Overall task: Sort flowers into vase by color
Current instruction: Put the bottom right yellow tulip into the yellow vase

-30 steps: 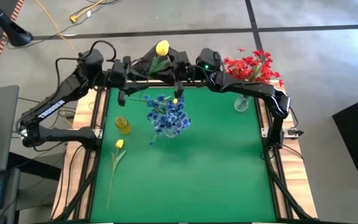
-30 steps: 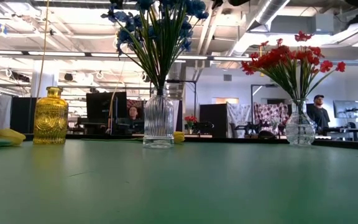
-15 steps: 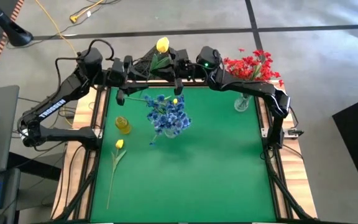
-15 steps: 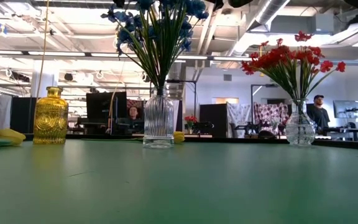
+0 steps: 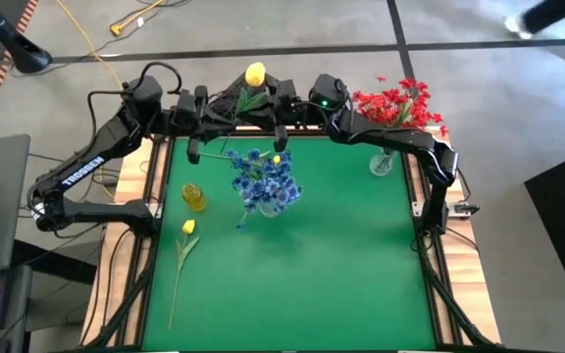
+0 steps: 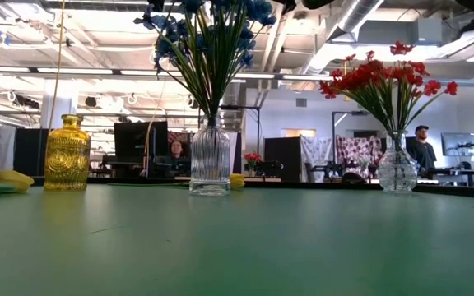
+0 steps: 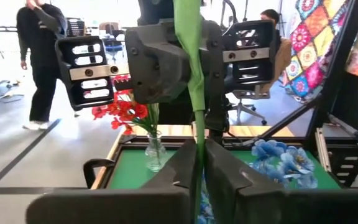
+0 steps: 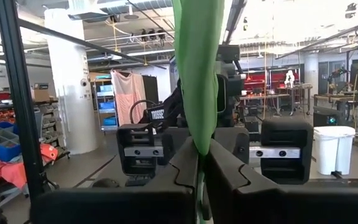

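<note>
From above, you see the green table (image 5: 292, 275) with a yellow vase (image 5: 194, 197) at its left, blue flowers (image 5: 266, 183) in a vase mid-table and red flowers (image 5: 397, 104) at the far right corner. One yellow tulip (image 5: 185, 238) lies flat near the left edge. Both arms meet at the far edge around an upright yellow bud (image 5: 255, 75).

At table height, your room shows ceiling lights, desks and seated people beyond the vases.

Your left gripper (image 7: 199, 163) is clenched on the green stem (image 7: 194, 93).

Your right gripper (image 8: 201, 168) pinches the same stem (image 8: 199, 74), fingers nearly together.
</note>
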`<state>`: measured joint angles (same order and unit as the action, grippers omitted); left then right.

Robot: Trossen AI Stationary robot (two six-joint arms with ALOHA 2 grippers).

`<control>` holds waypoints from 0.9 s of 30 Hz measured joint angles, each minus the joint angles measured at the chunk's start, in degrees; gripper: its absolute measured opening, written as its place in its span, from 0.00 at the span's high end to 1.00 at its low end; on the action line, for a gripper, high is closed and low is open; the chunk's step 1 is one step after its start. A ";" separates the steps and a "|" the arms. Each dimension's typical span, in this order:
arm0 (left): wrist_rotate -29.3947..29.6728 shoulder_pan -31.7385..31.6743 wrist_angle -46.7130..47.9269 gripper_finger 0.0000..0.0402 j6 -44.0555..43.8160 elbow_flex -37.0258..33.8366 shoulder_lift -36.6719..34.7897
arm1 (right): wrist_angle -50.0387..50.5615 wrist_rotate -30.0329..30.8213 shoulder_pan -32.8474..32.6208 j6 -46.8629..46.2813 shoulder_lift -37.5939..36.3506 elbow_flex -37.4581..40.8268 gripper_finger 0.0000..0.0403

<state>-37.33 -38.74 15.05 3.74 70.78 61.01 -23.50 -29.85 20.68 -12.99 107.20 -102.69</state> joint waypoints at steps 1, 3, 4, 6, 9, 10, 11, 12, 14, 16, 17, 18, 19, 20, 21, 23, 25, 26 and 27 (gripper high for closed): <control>0.15 0.00 0.00 0.98 0.03 0.00 0.00 | -0.01 0.05 -0.01 -0.01 0.00 0.00 0.88; 0.38 0.00 0.00 0.99 0.05 0.00 0.00 | 0.01 0.03 -0.01 -0.02 0.00 0.00 0.87; 0.41 0.00 0.00 0.99 0.05 0.00 0.00 | 0.06 0.03 -0.01 -0.02 0.00 0.00 0.86; 0.38 0.00 0.02 0.99 0.03 0.00 0.00 | -0.01 0.00 -0.01 0.00 0.00 0.00 0.84; 0.38 0.02 0.01 1.00 0.02 -0.01 0.00 | -0.08 -0.06 -0.01 -0.03 0.00 0.00 0.78; 0.41 0.02 0.00 1.00 0.02 -0.01 0.00 | -0.05 -0.34 -0.01 -0.10 0.00 0.00 0.76; 0.46 0.02 0.01 1.00 0.02 -0.02 0.00 | -0.04 -0.96 -0.01 -0.43 0.00 0.00 0.73; 0.52 0.02 0.00 1.00 0.05 -0.02 -0.02 | 0.00 -1.63 0.02 -0.86 0.00 0.00 0.69; 0.75 0.02 -0.12 1.00 0.03 -0.02 -0.02 | 1.10 -2.04 0.23 -1.82 -0.12 0.00 0.61; 1.25 0.02 -0.19 1.00 0.01 -0.04 -0.29 | 3.94 -3.20 0.70 -1.84 -0.62 0.06 0.53; 1.96 -0.06 -0.12 1.00 0.03 -0.07 -0.64 | 5.31 -3.71 0.99 -1.75 -0.87 0.07 0.49; 2.70 -0.23 0.04 1.00 0.12 -0.07 -1.31 | 7.23 -4.33 1.44 -1.46 -1.36 0.07 0.45; 3.39 -0.56 0.70 1.00 0.50 -0.07 -2.17 | 9.61 -5.08 1.93 -0.80 -1.97 0.09 0.41; 3.62 -0.93 1.57 1.00 1.24 -0.07 -3.17 | 12.18 -5.55 2.41 0.33 -2.60 0.09 0.38; 3.67 -1.38 2.56 1.00 1.97 -0.07 -4.33 | 14.99 -6.06 2.87 2.08 -3.34 0.09 0.36; 3.77 -2.53 5.25 1.00 3.21 -0.07 -6.91 | 20.82 -6.12 3.82 5.13 -4.95 0.09 0.33; 3.87 -3.51 7.99 1.00 3.67 -0.07 -9.65 | 26.16 -6.25 4.76 7.41 -6.39 0.09 0.32; 4.33 -3.79 9.80 1.00 3.73 -0.07 -11.01 | 28.64 -6.26 5.13 8.42 -7.13 0.09 0.32; 4.80 -3.91 11.61 1.00 3.75 -0.11 -12.15 | 31.02 -6.25 5.48 9.47 -7.85 0.09 0.32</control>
<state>-32.53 -42.65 26.66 7.48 70.68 48.86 7.52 -36.10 26.15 -3.53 99.35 -102.61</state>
